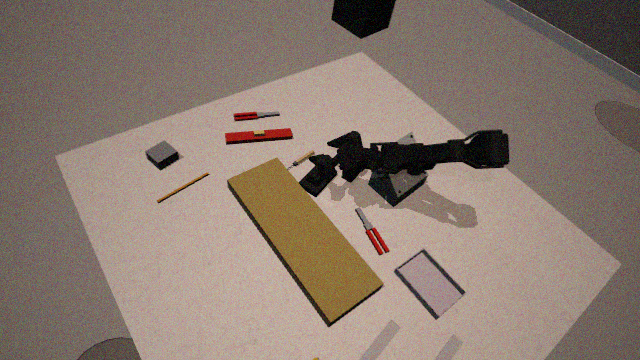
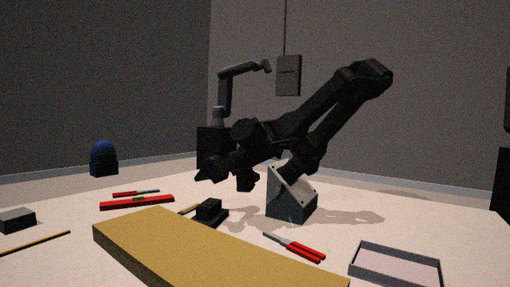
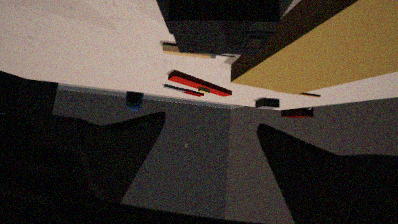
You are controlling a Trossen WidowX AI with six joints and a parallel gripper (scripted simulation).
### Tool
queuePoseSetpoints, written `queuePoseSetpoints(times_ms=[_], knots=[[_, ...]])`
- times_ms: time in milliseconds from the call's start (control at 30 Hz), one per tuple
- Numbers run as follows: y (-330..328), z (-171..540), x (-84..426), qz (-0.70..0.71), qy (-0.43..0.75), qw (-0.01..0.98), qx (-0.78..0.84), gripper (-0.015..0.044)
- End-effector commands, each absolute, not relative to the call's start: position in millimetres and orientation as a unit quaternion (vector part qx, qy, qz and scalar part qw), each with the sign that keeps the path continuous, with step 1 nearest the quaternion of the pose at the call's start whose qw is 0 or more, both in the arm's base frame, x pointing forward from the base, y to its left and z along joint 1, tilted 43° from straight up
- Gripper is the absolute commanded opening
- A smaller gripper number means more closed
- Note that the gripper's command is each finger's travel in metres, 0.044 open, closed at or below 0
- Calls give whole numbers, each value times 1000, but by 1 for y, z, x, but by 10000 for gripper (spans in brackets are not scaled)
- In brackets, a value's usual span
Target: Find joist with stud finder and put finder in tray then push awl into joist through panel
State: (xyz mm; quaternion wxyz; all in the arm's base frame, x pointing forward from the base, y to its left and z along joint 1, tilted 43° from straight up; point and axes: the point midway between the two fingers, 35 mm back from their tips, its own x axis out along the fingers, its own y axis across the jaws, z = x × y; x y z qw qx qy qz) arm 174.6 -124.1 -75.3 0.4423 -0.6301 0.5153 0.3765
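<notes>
The stud finder [image 1: 318,181] [image 2: 209,210] [image 3: 225,35], a black block on a wider base, stands on the table beside the far end of the yellow-brown floor panel [image 1: 305,240] [image 2: 179,247] [image 3: 330,60]. My gripper [image 1: 321,150] [image 2: 222,181] [image 3: 211,122] is open and empty, tilted, above and behind the stud finder, not touching it. The awl [image 1: 304,158] [image 2: 189,208] [image 3: 190,54], with its pale wooden handle, lies beyond the stud finder, near the panel's far corner. The grey tray [image 1: 416,296] [image 2: 398,251] is empty. The joist is hidden, and no hole shows in the panel.
A red level [image 1: 240,137] [image 2: 155,200] and red-handled pliers [image 1: 245,116] [image 2: 124,194] lie at the back. Other pliers [image 1: 379,240] [image 2: 304,252] lie between panel and tray. A grey block [image 1: 162,152] [image 2: 17,220] and an orange pencil [image 1: 183,188] [image 2: 36,243] lie left of the panel.
</notes>
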Motion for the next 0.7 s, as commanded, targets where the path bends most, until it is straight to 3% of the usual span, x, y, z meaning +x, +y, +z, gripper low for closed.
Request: queuePoseSetpoints(times_ms=[0, 200, 400, 667], knots=[[-123, -91, 172, 387, 537, 529, -531, 440], [-110, -114, 167, 372, 566, 712, -184, 440], [-110, -112, 177, 303, 525, 774, 180, 440], [-112, -111, 179, 293, 517, 774, 219, 440]])
